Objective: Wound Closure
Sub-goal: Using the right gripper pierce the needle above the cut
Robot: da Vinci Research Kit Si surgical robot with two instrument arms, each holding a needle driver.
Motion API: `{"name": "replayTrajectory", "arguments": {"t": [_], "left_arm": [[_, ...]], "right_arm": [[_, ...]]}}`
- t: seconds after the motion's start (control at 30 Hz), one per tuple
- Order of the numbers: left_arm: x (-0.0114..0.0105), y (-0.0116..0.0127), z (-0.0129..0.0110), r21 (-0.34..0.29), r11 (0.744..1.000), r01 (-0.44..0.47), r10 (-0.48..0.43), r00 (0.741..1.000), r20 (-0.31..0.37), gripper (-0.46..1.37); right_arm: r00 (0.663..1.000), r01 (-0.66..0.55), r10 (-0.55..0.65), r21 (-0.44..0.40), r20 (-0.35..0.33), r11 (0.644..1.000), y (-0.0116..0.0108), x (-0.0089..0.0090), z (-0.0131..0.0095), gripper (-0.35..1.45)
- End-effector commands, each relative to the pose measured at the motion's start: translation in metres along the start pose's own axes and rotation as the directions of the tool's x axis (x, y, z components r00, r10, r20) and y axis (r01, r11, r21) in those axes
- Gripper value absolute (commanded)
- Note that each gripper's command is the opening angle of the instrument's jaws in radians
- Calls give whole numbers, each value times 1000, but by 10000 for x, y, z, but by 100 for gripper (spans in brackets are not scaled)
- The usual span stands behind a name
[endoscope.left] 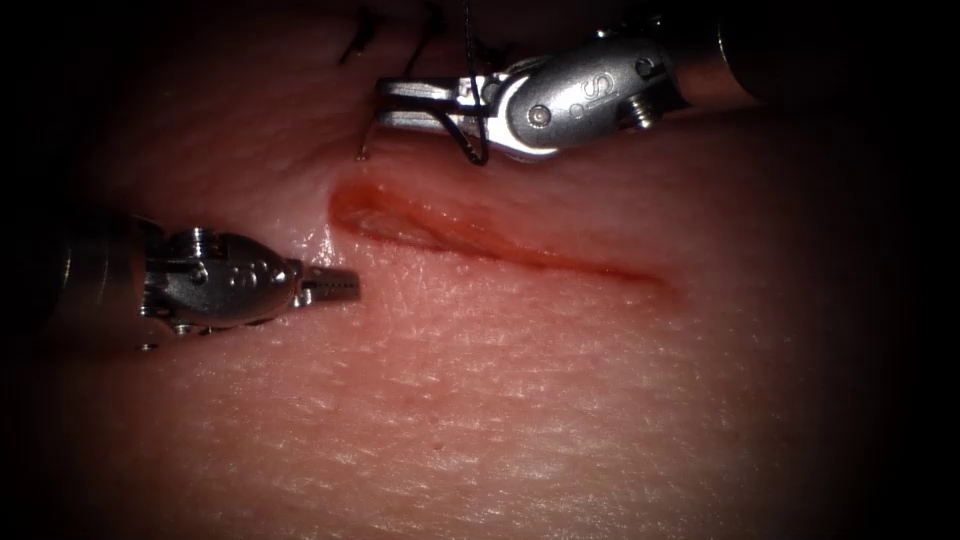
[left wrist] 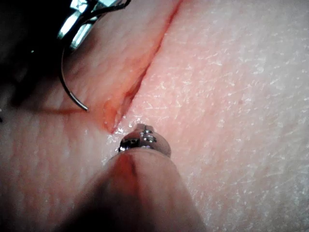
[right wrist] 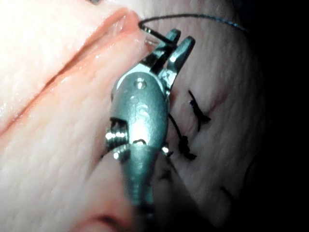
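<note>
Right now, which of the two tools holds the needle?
The right tool, above the cut. Its jaws grip the needle, whose tip is in the tissue. The left tool holds nothing.

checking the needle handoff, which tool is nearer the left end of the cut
Left. The left tool sits shut and empty just below-left of the cut's left end. The right tool is farther, above it, holding the needle, whose tip is in the tissue.

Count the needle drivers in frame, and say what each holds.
2. Right needle driver is above the cut, jaws shut on the needle, whose tip is in the tissue. Left needle driver is left of the cut, holding nothing.
</note>
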Motion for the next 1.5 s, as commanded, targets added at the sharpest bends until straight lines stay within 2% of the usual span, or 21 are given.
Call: {"name": "replayTrajectory", "arguments": {"t": [0.03, 0.2, 0.43, 0.7, 1.0, 1.5], "left_arm": [[-2, 1, 1, -3, 1000, 3, -3, 1000, -4, -27], [-6, 4, 4, -3, 1000, 3, -3, 1000, -5, -25], [-8, 5, 2, -5, 1000, 7, -7, 1000, -2, -24], [-10, 7, -1, -5, 1000, 6, -6, 1000, -2, -25], [-11, 9, -2, -5, 1000, 5, -5, 1000, -2, -27], [-14, 10, -4, -6, 1000, 3, -3, 1000, -2, -26]], "right_arm": [[1000, 18, -18, -10, 12, 1000, 1, 3, 1, -35], [999, 33, -32, -12, 26, 999, 0, 7, 1, -35], [998, 35, -38, 71, 40, 997, -5, 7, 2, -35], [995, 41, -54, 144, 84, 989, -8, 19, -3, -35], [985, 95, -115, 154, 131, 983, -12, 11, 1, -35], [980, 113, -135, 148, 146, 983, -13, 4, -1, -35]]}}
